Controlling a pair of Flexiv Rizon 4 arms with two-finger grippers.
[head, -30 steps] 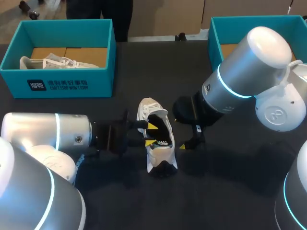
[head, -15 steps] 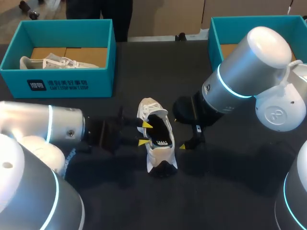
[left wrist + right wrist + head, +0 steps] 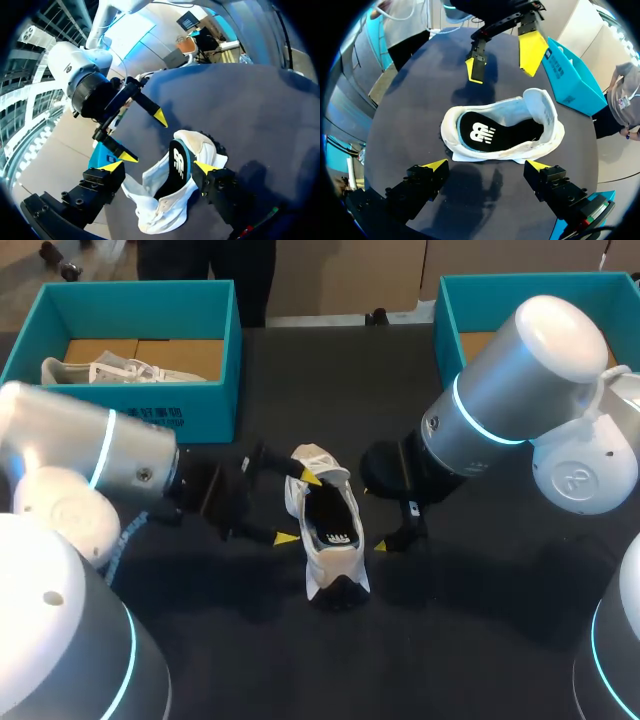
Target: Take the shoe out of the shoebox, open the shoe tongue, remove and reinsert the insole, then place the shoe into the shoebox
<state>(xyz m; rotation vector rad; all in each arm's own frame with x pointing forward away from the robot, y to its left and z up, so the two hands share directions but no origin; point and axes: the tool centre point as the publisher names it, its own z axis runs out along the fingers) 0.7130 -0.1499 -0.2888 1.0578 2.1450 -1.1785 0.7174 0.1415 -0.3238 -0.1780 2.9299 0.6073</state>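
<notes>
A white shoe (image 3: 318,558) lies on the black table, its black insole (image 3: 335,518) showing inside. My left gripper (image 3: 298,508) is open wide at the shoe's left side, one yellow tip over its back end and the other beside it above the table. In the left wrist view the shoe (image 3: 160,210) sits between the spread fingers of that gripper (image 3: 159,167). My right gripper (image 3: 486,166) stands open just right of the shoe (image 3: 485,152), not touching it. In the head view only one tip of the right gripper (image 3: 395,530) shows clearly.
A teal shoebox (image 3: 120,410) at the back left holds another white shoe (image 3: 110,370). A second teal box (image 3: 450,310) stands at the back right, partly behind my right arm. Bare table (image 3: 480,640) lies in front.
My left gripper has opened wide and drawn back out of the shoe's opening, swinging toward the back left. The shoe and the right arm have stayed put.
</notes>
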